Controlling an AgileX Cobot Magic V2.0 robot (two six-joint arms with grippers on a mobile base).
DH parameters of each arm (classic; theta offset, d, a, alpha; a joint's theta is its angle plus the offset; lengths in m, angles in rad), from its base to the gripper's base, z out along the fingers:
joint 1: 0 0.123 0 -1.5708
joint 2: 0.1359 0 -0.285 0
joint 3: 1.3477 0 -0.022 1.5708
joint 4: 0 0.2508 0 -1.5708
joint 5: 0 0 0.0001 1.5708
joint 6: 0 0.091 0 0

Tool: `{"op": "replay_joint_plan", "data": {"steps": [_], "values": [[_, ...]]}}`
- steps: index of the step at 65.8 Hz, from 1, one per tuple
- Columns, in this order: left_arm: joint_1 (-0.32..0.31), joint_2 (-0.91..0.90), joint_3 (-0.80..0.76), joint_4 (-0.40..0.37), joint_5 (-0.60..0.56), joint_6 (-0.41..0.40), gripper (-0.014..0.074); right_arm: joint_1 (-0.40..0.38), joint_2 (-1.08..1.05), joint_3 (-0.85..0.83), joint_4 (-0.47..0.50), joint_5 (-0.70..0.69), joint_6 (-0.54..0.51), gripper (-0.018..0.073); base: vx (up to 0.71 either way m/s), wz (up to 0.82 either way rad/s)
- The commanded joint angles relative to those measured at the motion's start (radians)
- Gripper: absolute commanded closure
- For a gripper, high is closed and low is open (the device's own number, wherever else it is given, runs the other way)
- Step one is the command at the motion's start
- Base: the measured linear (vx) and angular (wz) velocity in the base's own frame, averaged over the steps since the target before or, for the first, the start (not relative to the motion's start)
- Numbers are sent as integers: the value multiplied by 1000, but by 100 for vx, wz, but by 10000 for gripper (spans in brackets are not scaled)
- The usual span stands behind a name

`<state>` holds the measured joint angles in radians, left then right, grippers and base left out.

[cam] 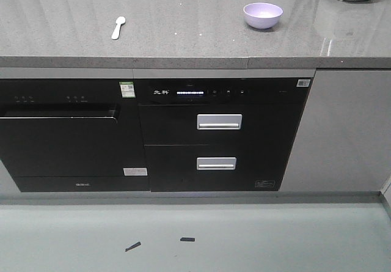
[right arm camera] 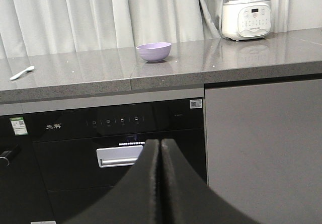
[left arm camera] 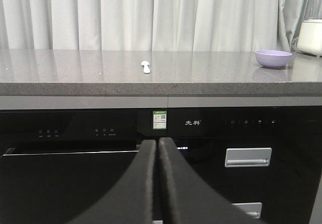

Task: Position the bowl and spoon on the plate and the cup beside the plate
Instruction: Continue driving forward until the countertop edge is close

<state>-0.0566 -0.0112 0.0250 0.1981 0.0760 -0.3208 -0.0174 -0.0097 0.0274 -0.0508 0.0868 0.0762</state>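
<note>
Bowl [cam: 263, 14] first: this round, smooth lavender-purple plastic piece is sitting upright on the speckled grey stone surface [cam: 183, 43], toward the right. The small white plastic spoon [cam: 118, 27] is lying well apart from it to the left, head pointing away from us. We are finding no pale blue plate and no brown paper cup in any view, so nothing is arranged yet, and we are judging the task to be at its very opening. Our left hand [left arm camera: 157, 146] and right hand [right arm camera: 160, 144] are both hanging low before the black built-in appliances [cam: 146, 137], below the surface edge, fingers pressed together and holding nothing. Next we are expecting to need a rise above that edge, a widening of one hand, and a reach to the bowl's rim or the spoon's handle. Where the plate is lying, we cannot tell.
</note>
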Motion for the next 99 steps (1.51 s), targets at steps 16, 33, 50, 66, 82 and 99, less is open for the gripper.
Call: {"op": "replay_joint_plan", "data": {"steps": [16,33,50,66,82,99], "values": [[0,-6,30,0,-66,-7,602,-7,-12,16,-3,-74,-6,565,10,-3],[0,-6,30,0,-66,-7,602,-7,-12,16,-3,-74,-6,565,9,-2],[0,-6,30,0,-66,-7,602,-7,-12,16,-3,-74,-6,565,9,-1],[0,-6,30,0,-66,-7,602,-7,-12,16,-3,-74,-6,565,9,0],[0,-6,30,0,-66,-7,602,-7,-12,16,-3,-74,-6,565,9,0],[0,-6,30,0,-66,-7,602,-7,-12,16,-3,-74,-6,565,9,0]]}}
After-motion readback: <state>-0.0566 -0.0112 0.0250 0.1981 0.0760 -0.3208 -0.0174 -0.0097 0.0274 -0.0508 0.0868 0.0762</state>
